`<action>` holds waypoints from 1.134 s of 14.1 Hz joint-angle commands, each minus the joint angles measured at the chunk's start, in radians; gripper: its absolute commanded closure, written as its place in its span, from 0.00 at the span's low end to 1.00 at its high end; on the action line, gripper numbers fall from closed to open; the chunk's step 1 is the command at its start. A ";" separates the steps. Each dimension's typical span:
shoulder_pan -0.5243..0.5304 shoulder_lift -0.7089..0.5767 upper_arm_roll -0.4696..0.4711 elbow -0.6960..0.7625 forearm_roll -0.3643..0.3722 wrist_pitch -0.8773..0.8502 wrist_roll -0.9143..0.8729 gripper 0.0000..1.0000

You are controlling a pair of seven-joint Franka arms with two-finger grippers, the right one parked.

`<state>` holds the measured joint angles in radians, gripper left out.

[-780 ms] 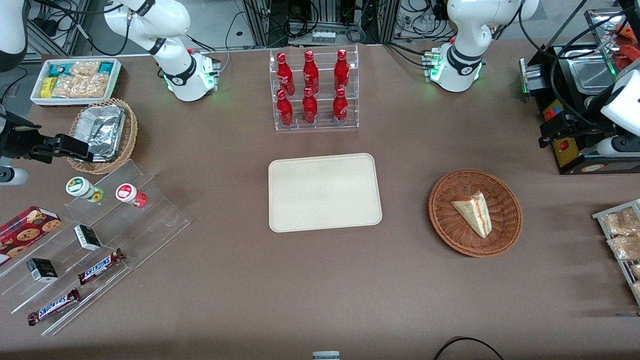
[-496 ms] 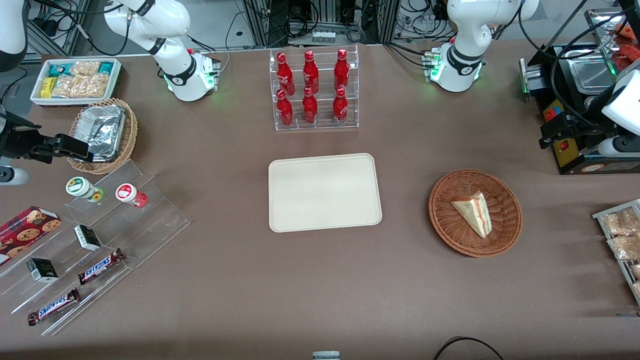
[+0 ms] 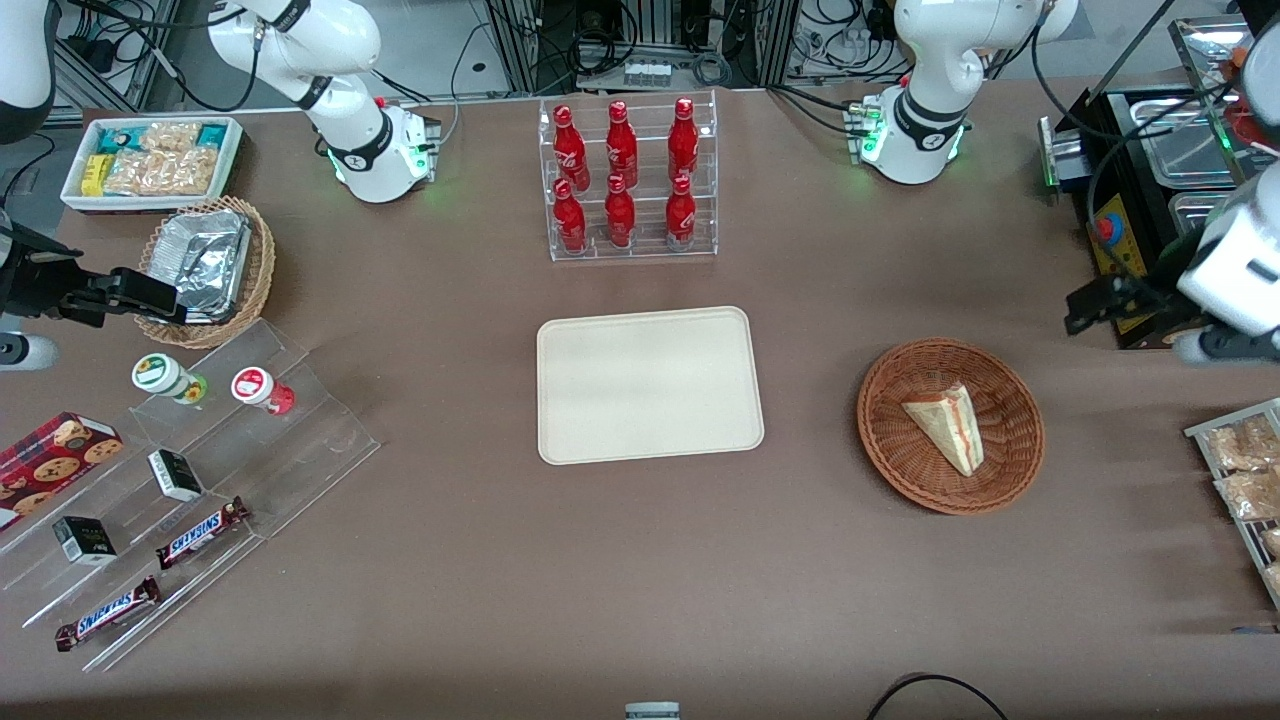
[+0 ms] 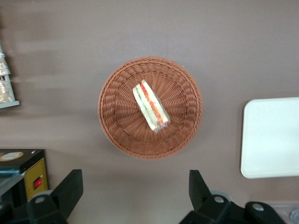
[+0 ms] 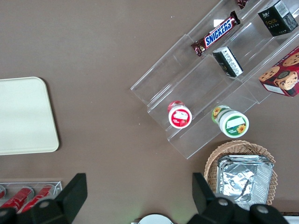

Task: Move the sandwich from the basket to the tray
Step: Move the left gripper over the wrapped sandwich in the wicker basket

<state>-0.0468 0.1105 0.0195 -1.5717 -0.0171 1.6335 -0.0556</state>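
Note:
The sandwich (image 3: 948, 427) (image 4: 150, 105), a pale wedge with red and green filling stripes, lies in the round reddish-brown basket (image 3: 905, 470) (image 4: 117, 135). The cream tray (image 3: 650, 385) (image 4: 273, 140) lies bare beside the basket, toward the parked arm's end. My gripper (image 3: 1087, 304) (image 4: 134, 186) hangs above the table, just outside the basket's rim, farther from the front camera and toward the working arm's end. Its fingers (image 4: 70, 186) stand wide open with only bare tabletop between them.
A clear rack of red bottles (image 3: 628, 180) stands farther from the front camera than the tray. A black box with metal pans (image 3: 1150, 170) and a wire rack of snack packets (image 3: 1245, 480) sit at the working arm's end. Stepped acrylic shelves (image 3: 200, 480) occupy the parked arm's end.
The working arm has swung its gripper nearer to the front camera and closer to the basket. Sandwich, basket and tray have not moved.

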 commanded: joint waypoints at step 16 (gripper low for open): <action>-0.004 0.067 -0.056 -0.642 0.000 0.888 -0.460 0.00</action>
<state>-0.0508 0.1958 -0.0305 -2.1882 -0.0172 2.5041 -0.4930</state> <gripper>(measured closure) 0.000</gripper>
